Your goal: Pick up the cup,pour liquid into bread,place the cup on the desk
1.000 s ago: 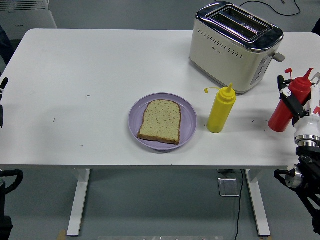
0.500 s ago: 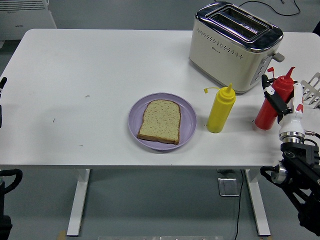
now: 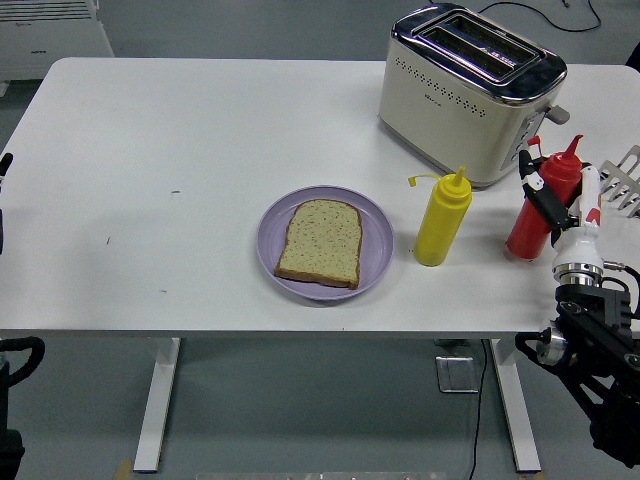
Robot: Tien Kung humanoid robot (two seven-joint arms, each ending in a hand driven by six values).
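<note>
Bench: the white bench [image 3: 200,130] carries everything; nothing on its left or middle has shifted over the last second.
Toaster: the cream and chrome toaster [image 3: 470,95] sits at the far right, unmoved.
Plate: the purple plate [image 3: 375,240] lies near the front edge at centre, in the same spot as a second ago.
Bread: one slice of bread [image 3: 320,242] lies flat on the plate, dry as far as I can see.
Yellow bottle: the yellow squeeze bottle [image 3: 442,220] stands upright just right of the plate, untouched.
Task's thing: no cup shows; the red squeeze bottle [image 3: 535,215] serves in its place. It now stands right of the yellow bottle, in front of the toaster's near corner.
What changed: a second ago the red bottle was close to the right edge; it has travelled leftward with the hand and now leans less.
Right hand: the right hand [image 3: 565,205] comes up from the lower right, its fingers [image 3: 545,200] still around the red bottle's upper half.
Left hand: barely visible at the left edge; I cannot tell how its fingers are set.
Meaning: the red bottle has been set down a little further left and the right hand is starting to let go. Full release is likely next.
</note>
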